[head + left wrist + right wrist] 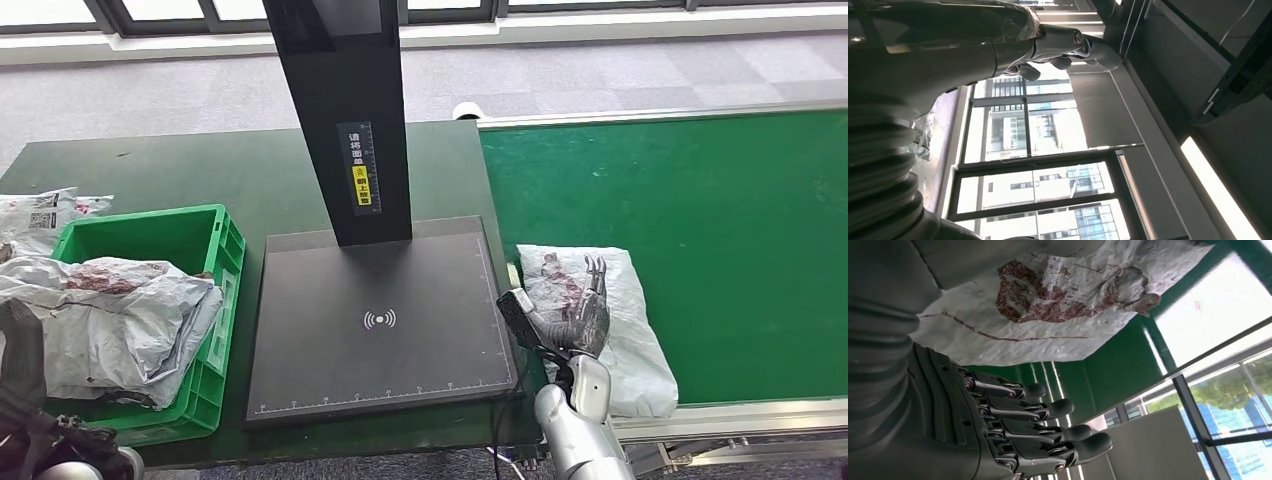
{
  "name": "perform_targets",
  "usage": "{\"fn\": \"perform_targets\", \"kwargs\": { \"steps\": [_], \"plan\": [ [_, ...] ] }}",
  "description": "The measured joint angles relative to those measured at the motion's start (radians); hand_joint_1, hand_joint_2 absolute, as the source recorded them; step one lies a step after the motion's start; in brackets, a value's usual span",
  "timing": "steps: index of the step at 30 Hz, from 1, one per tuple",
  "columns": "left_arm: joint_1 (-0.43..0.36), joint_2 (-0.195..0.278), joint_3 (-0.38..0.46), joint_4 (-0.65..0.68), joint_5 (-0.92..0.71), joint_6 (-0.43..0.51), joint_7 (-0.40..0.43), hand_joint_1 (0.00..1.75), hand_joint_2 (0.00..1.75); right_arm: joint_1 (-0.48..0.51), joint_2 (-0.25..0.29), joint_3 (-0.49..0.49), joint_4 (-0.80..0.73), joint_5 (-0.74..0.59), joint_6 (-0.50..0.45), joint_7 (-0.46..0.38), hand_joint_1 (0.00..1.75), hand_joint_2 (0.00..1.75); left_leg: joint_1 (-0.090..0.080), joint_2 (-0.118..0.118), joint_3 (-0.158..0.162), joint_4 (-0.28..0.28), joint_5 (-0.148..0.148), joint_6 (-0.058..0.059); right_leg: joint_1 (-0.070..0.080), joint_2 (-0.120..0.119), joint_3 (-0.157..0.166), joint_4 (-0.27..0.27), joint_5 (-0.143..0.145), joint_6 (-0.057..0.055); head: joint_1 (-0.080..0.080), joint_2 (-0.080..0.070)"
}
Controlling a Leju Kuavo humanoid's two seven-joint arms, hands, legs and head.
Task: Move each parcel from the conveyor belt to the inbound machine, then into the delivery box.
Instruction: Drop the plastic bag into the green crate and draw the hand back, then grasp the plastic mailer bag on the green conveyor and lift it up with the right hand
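At nine o'clock in the head view, a green delivery box (pixel 226 236) on the dark table (pixel 200 165), holding a crumpled grey parcel in the box (pixel 110 315) that spills over its left wall; another bagged parcel behind the box (pixel 45 215) lying at ten o'clock, beyond the crate's far left corner. Left hand (pixel 1048 50) seen from its wrist camera, raised toward windows and ceiling, fingers loosely curled with nothing in them; whether fully closed, cannot tell. At centre, the inbound machine (pixel 380 320): a flat black plate with a wireless mark, a black post rising from its far edge toward twelve o'clock, a yellow label on the post. Just right of the plate, at four o'clock, the right hand (pixel 570 315) spread wide, fingers apart and extended, resting over the near left part of a white parcel (pixel 625 320) with a dark red print. Same parcel (pixel 1058 300) in the right wrist view, close beside the straightened fingers (pixel 1048 410), not gripped. Parcel lying flat on the green conveyor belt (pixel 700 200), at its near left corner, beside the metal rail at five o'clock
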Motion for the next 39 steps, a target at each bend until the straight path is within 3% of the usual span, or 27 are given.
{"fn": "perform_targets", "kwargs": {
  "steps": [16, 29, 33, 39],
  "plan": [
    [0.039, -0.001, -0.001, -0.007, 0.027, 0.000, 0.000, 0.00, 1.75, -0.038, -0.046, -0.025, 0.120, 0.127, 0.018, 0.210, 0.00, 1.75, 0.000, 0.000, -0.001, 0.000, 0.000, 0.000, 0.000, 0.000, 0.000, 0.000, 0.000, 0.000, 0.000, 0.000],
    [0.049, -0.002, -0.001, -0.014, 0.028, 0.000, 0.000, 0.00, 1.75, -0.051, -0.059, -0.028, 0.168, 0.135, 0.026, 0.223, 0.02, 1.75, 0.000, 0.000, 0.000, 0.000, 0.000, 0.000, 0.000, 0.000, 0.000, 0.000, 0.000, 0.000, 0.000, 0.000],
    [0.050, -0.002, 0.000, -0.017, 0.013, 0.000, 0.001, 0.00, 1.75, -0.061, -0.060, -0.028, 0.185, 0.139, 0.074, 0.227, 1.75, 1.75, 0.000, 0.000, 0.000, 0.000, 0.000, 0.000, 0.000, 0.000, 0.000, 0.000, 0.000, 0.000, 0.000, 0.000],
    [0.050, -0.002, 0.015, -0.020, -0.041, 0.000, 0.001, 0.00, 1.75, -0.068, -0.061, -0.028, 0.209, 0.125, 0.157, 0.182, 1.75, 1.75, 0.000, 0.000, 0.000, 0.000, 0.000, 0.000, 0.000, 0.000, 0.000, 0.000, 0.000, 0.000, 0.000, 0.000]
  ]
}}
